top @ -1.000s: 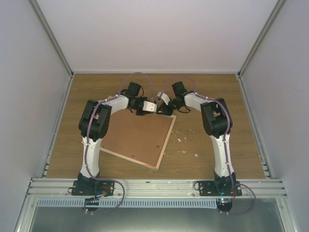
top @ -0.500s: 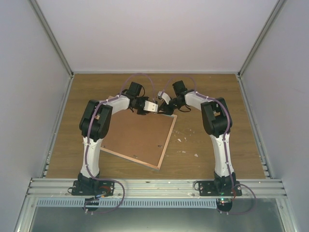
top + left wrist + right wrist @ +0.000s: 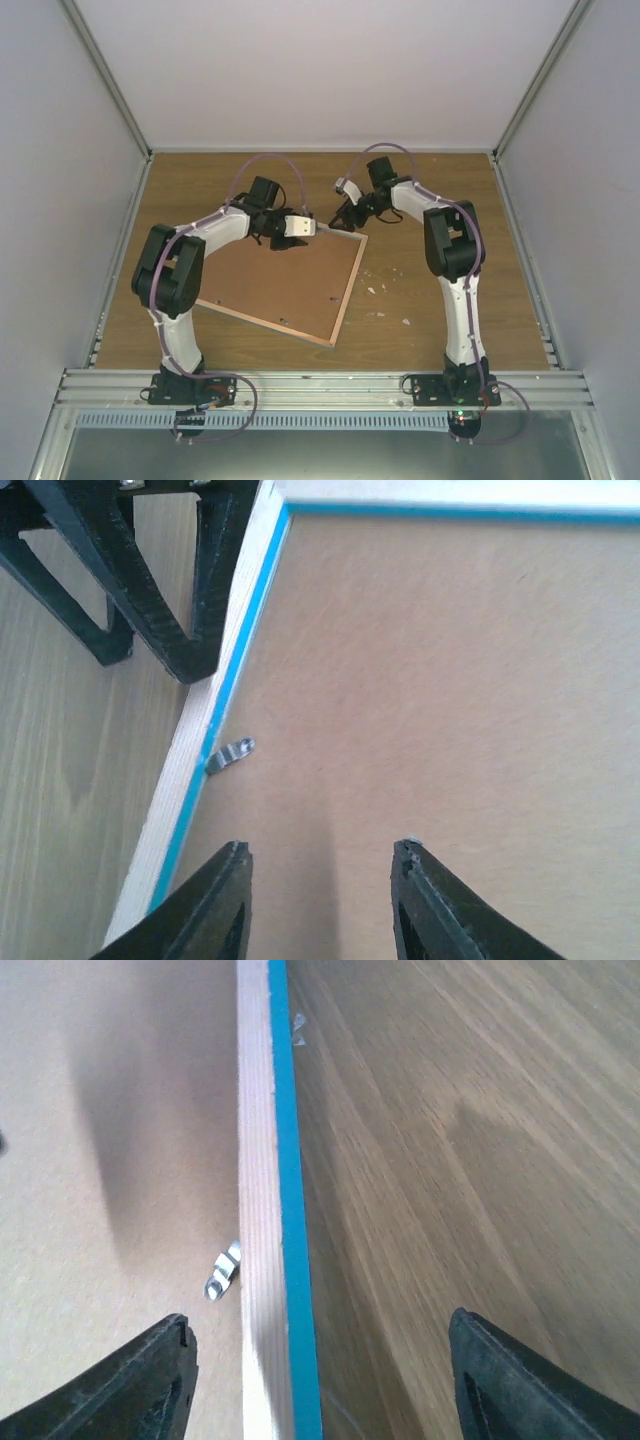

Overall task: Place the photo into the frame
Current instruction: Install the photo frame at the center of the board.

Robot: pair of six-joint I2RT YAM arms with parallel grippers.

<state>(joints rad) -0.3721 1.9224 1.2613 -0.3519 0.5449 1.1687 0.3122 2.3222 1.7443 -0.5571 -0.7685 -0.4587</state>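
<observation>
Several white scraps [image 3: 406, 322] — beside frame [image 3: 290, 280], brown back up

Left arm [image 3: 170, 280] covers the left corners of the thin teal-edged wooden frame [image 3: 300, 285] (board side up); white specks [image 3: 406, 322] on the counter [image 3: 450, 162] too small to name

Between the jaws, the frame [image 3: 262, 1160] shows a brown back, pale wood edge and teal stripe; the table [image 3: 450, 1160] is tan wood grain.

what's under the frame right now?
The frame lies back up, flat on the wooden table. Only its brown backing board, teal-striped wood edge and a metal tab show. Anything beneath the board, the photo included, is covered.
</observation>
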